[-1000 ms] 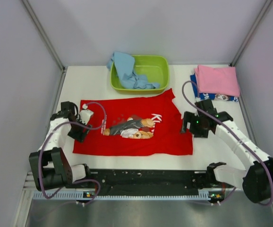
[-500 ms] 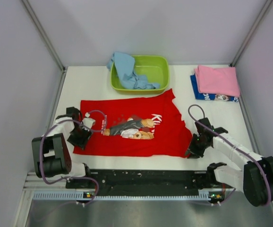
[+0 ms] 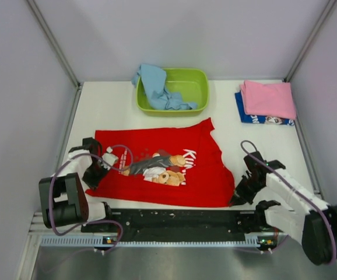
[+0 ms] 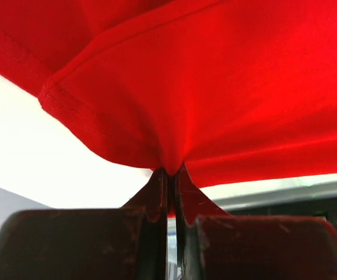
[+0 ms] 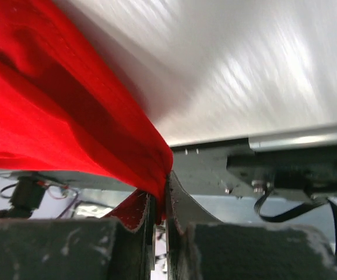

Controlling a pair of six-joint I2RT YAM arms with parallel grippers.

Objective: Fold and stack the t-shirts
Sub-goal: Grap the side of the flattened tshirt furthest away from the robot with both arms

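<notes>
A bright red t-shirt (image 3: pixel 162 169) with a teddy-bear print lies spread across the near half of the table. My left gripper (image 3: pixel 92 178) is shut on its near left corner; the left wrist view shows red cloth (image 4: pixel 215 87) pinched between the fingertips (image 4: pixel 157 184). At the near right corner my right gripper (image 3: pixel 237 200) is shut on the hem, and red fabric (image 5: pixel 69 116) bunches into the jaws in the right wrist view. A light blue t-shirt (image 3: pixel 157 87) drapes over the basin. A folded pink t-shirt (image 3: pixel 267 98) rests on a folded dark blue t-shirt (image 3: pixel 256 116) at the back right.
A lime green basin (image 3: pixel 180 90) stands at the back middle. The black rail of the arm bases (image 3: pixel 180 219) runs along the table's near edge, close to both grippers. Grey walls enclose the table on three sides.
Both grippers came down to the red t-shirt's near corners and shut on them. The shirt's near edge has been drawn toward the table's front, and the cloth has shifted and wrinkled.
</notes>
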